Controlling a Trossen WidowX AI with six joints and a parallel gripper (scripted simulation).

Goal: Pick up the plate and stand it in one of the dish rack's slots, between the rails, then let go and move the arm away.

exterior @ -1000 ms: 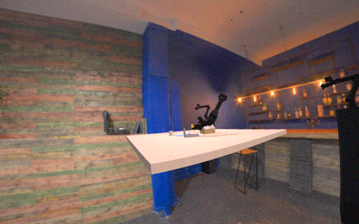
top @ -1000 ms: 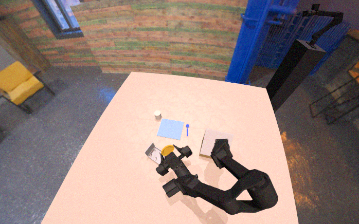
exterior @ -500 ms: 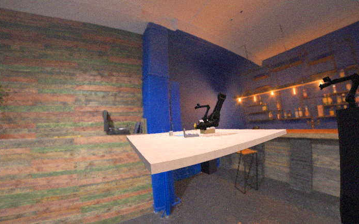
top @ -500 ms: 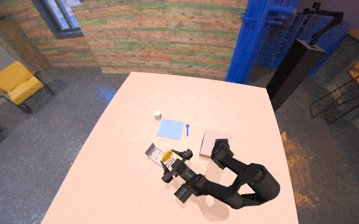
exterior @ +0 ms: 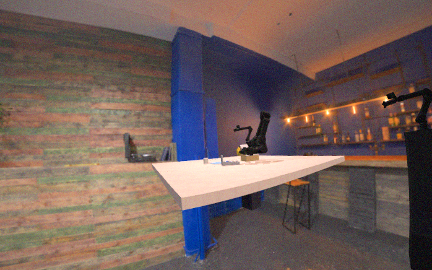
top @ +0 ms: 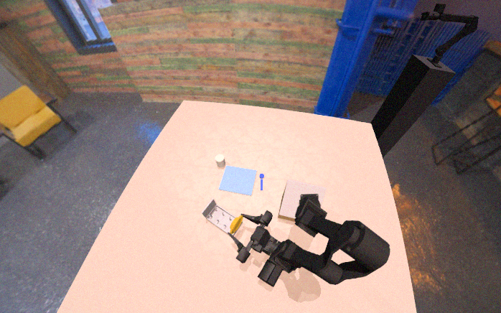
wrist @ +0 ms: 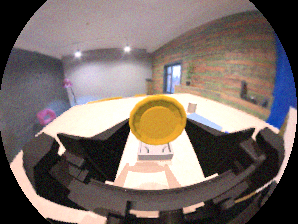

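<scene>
The yellow plate (top: 236, 224) (exterior: 238, 150) (wrist: 157, 120) is off the table, its face turned to the wrist camera and its disc close to upright. My gripper (top: 236, 225) (wrist: 157, 120) is shut on it, one finger at each side of the rim. The grey dish rack (top: 208, 209) (exterior: 230, 163) (wrist: 155, 156) stands on the table, with a tall panel at its far left end and small prongs on its base. The plate hangs above the rack's end nearer the arm; in the exterior view there is a gap between them. The lower fingers are hard to see there.
A blue square mat (top: 238, 180) lies behind the rack, with a blue spoon (top: 261, 182) at its right and a small pale cup (top: 220, 161) (wrist: 192, 107) at its back left. A low box (top: 303, 192) (exterior: 249, 158) stands right of the rack, under part of the arm.
</scene>
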